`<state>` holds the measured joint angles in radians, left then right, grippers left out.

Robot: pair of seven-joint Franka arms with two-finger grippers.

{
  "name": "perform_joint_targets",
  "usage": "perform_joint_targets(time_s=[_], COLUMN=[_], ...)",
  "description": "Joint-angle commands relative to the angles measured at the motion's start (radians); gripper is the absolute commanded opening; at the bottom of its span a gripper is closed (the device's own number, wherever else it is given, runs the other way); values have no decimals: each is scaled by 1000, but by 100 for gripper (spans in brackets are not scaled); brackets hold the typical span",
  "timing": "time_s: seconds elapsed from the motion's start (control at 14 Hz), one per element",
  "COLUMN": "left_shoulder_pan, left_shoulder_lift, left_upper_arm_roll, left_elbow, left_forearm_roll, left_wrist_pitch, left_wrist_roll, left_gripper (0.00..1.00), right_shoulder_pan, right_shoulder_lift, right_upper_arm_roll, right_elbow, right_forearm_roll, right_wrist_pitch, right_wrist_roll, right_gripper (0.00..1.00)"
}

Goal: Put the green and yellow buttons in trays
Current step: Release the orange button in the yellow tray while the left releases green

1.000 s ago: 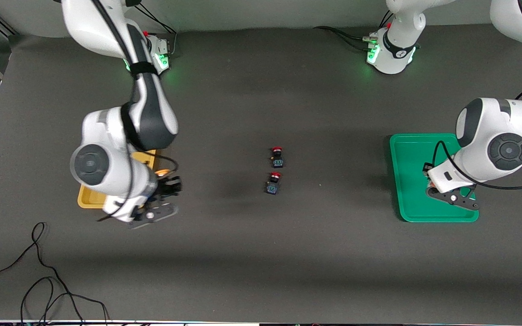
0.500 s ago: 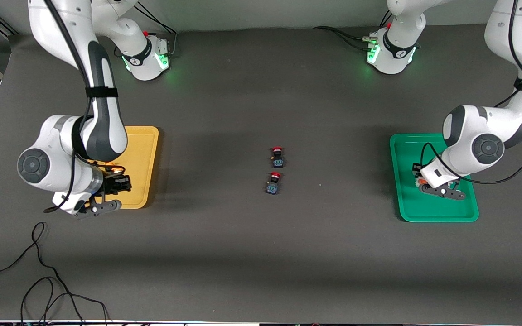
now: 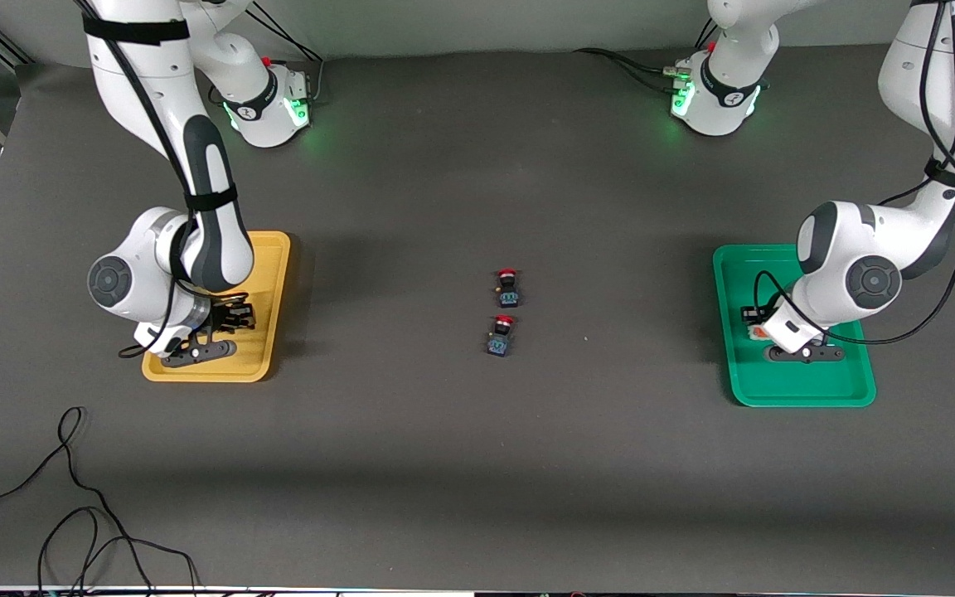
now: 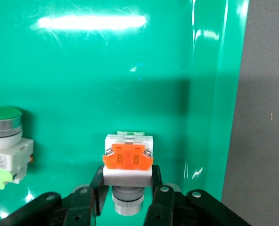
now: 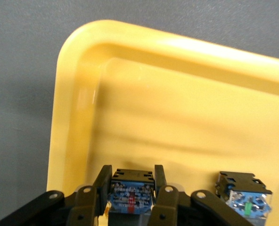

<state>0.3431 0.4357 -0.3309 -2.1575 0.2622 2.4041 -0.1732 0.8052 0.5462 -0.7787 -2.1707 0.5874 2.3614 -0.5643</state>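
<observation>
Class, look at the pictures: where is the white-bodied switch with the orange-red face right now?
The orange-red-faced switch is clamped in the left gripper over the green tray, at the left arm's end of the table, beside the green-capped switch lying in that tray.

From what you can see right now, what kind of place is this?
Probably a robotics lab bench: a dark mat-covered table, a yellow tray and a green tray for sorting push-button switches, and loose cables trailing across the mat.

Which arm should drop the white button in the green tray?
Left. The left end effector grips the white button over the green tray; the right end effector is at the yellow tray.
</observation>
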Motion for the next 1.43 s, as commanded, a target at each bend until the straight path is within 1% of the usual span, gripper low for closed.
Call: perform_joint_targets(time_s=[0.0, 0.07, 0.14, 0.21, 0.29, 0.36, 0.43, 0.5, 0.57, 0.64, 0.79, 0.86, 0.93, 1.0, 1.07, 1.21, 1.36], left_shoulder_pan=[32, 51, 54, 54, 53, 44, 40, 42, 40, 39, 37, 37, 37, 37, 36, 39, 45], left_shoulder_lift=[9, 8, -3, -33, -85, -150, -207, -259, -302, -328, -330, -330, -330, -328, -327, -328, -321], left_upper_arm_roll=[4, 3, 3, 1, -2, -7, -14, -43, -71, -92, -120, -128, -137, -139, -140, -148, -145], left_elbow=[7, 19, 30, 42, 59, 85, 117, 160, 233, 330, 544, 626, 693, 721, 726, 722, 723], left_forearm_roll=[12, 12, 12, 12, 12, 5, -3, -11, -46, -90, -138, -147, -164, -173, -176, -175, -178], left_wrist_pitch=[9, 1, -17, -60, -135, -239, -340, -447, -568, -699, -921, -995, -1041, -1051, -1045, -1072, -1083], left_wrist_roll=[56, 84, 105, 110, 112, 110, 110, 112, 113, 126, 132, 133, 133, 132, 132, 141, 150], left_gripper=[99, 100, 100, 100, 100, 100, 100, 100, 100, 100, 100, 100, 100, 100, 100, 100, 100], right_shoulder_pan=[11, 6, 5, 6, 14, 18, 19, 19, 20, 19, 20, 20, 20, 20, 22, 22, 23], right_shoulder_lift=[3, 3, -6, -18, -29, -31, -31, -31, -32, -37, -46, -54, -74, -90, -103, -123, -159], right_upper_arm_roll=[-8, -8, -10, -16, -39, -78, -100, -128, -148, -158, -175, -175, -175, -175, -174, -174, -174], right_elbow=[20, 28, 38, 57, 89, 142, 201, 265, 334, 409, 538, 589, 633, 664, 692, 724, 727], right_forearm_roll=[31, 31, 31, 29, 20, 16, -4, -38, -70, -101, -150, -174, -202, -224, -245, -265, -291], right_wrist_pitch=[-8, -20, -33, -56, -106, -179, -257, -325, -408, -504, -673, -732, -776, -807, -836, -881, -889], right_wrist_roll=[-17, -16, -14, -13, -11, -9, -5, 13, 53, 101, 180, 207, 231, 256, 274, 288, 323], right_gripper=[57, 95, 100, 100, 100, 100, 100, 100, 100, 100, 100, 100, 100, 100, 100, 100, 100])
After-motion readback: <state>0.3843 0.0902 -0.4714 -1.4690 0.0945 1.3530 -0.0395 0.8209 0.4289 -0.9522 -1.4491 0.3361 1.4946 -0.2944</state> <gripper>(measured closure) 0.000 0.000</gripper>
